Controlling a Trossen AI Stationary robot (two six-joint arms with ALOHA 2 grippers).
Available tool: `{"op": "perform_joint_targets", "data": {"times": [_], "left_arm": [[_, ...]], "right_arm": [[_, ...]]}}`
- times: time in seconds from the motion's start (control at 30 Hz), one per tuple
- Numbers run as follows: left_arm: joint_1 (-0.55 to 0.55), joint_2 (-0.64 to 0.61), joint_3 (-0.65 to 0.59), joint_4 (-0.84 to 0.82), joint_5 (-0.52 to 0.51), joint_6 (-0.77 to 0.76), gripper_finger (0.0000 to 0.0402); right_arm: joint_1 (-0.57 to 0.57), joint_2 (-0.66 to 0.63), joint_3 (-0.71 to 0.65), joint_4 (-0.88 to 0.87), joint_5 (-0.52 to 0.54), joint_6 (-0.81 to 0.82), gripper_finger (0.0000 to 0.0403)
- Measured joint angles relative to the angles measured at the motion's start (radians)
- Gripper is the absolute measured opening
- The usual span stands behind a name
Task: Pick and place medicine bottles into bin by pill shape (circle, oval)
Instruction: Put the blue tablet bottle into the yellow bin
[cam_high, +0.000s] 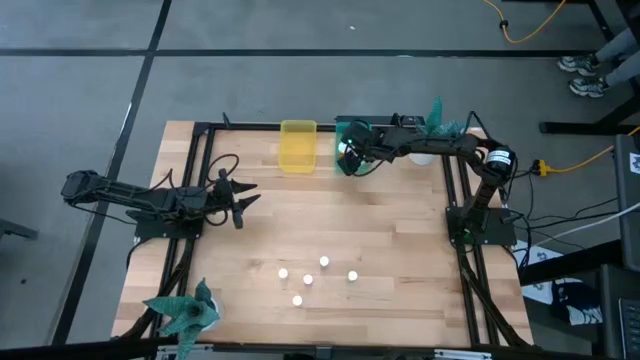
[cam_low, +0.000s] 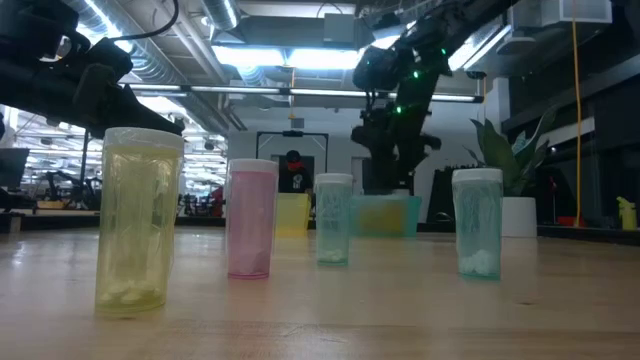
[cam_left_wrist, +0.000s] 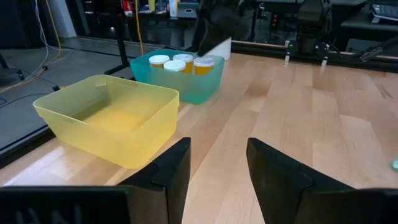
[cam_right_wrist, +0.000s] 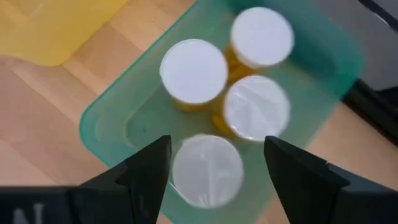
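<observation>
Several small bottles with white caps (cam_high: 308, 281) stand upright on the near middle of the table; the low view shows a yellow one (cam_low: 140, 220), a pink one (cam_low: 250, 218) and two teal ones (cam_low: 333, 218). The yellow bin (cam_high: 298, 146) and the teal bin (cam_left_wrist: 186, 78) stand side by side at the far edge. The teal bin holds several amber bottles with white caps (cam_right_wrist: 194, 70). My right gripper (cam_right_wrist: 216, 142) hangs open above the teal bin, its fingers on either side of the nearest bottle (cam_right_wrist: 207, 169), apart from it. My left gripper (cam_high: 245, 198) is open and empty at the table's left.
A white pot (cam_high: 420, 158) with a green plant (cam_high: 440, 120) stands beside the teal bin at the far right. Another green plant (cam_high: 185, 310) is at the near left corner. Black frame rails (cam_high: 200, 160) run along the table's sides. Bare wood lies between the bins and the bottles.
</observation>
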Motion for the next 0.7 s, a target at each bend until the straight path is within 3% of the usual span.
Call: {"op": "perform_joint_targets", "data": {"times": [0.3,0.7], "left_arm": [[0.0,0.0,0.0,0.0,0.0,0.0,0.015],[0.0,0.0,0.0,0.0,0.0,-0.007,0.015]], "right_arm": [[0.106,0.0,0.228,-0.42,-0.09,0.079,0.0258],[0.462,-0.001,0.242,-0.76,-0.114,0.239,0.0258]]}}
